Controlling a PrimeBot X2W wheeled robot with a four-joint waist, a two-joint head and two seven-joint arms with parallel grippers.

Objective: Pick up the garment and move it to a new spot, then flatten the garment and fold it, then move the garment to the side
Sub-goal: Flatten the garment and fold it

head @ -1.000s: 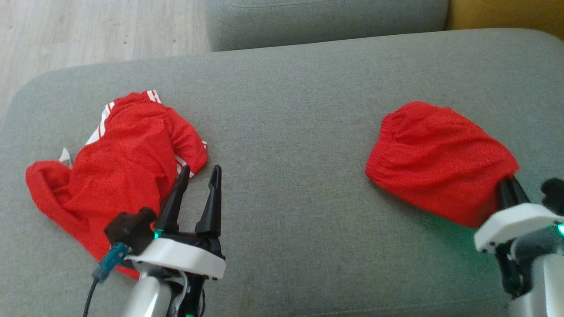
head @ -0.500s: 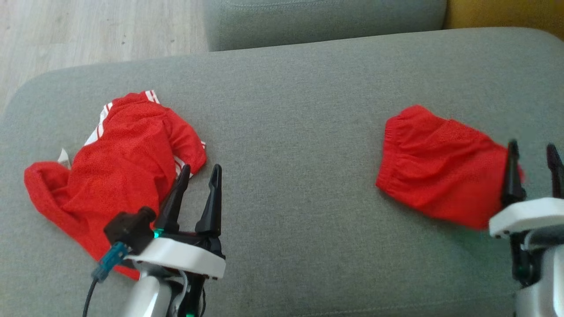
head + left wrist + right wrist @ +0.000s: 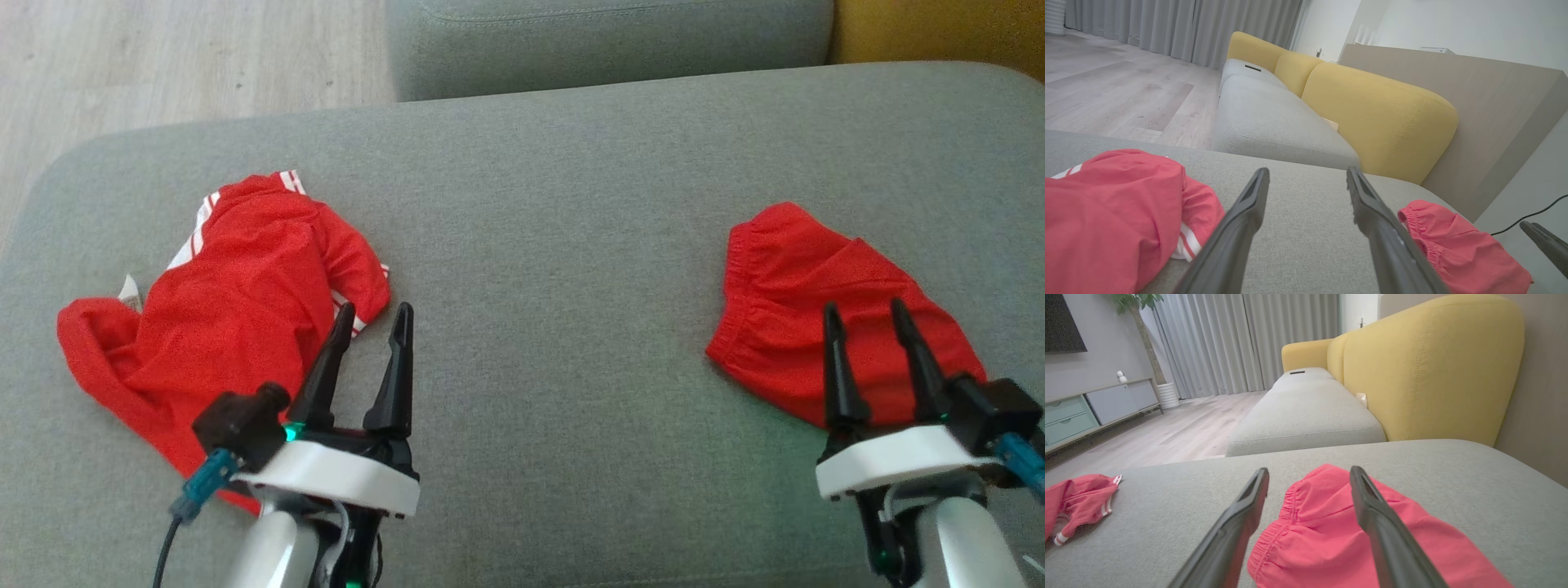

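Red garment (image 3: 784, 269) lies just ahead of and under the released right claw (image 3: 864, 307), while the left claw (image 3: 374, 310), also released, hovers beside a crumpled striped garment (image 3: 237, 318).

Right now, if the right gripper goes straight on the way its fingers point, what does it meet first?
Most likely the red garment, which lies just ahead of the open right gripper. Height is hard to judge, and if the gripper passes above it, the grey cushion comes next.

Plain garment (image 3: 784, 261) red, striped garment (image 3: 237, 310) red w/ white, cushion (image 3: 555, 245) grey.
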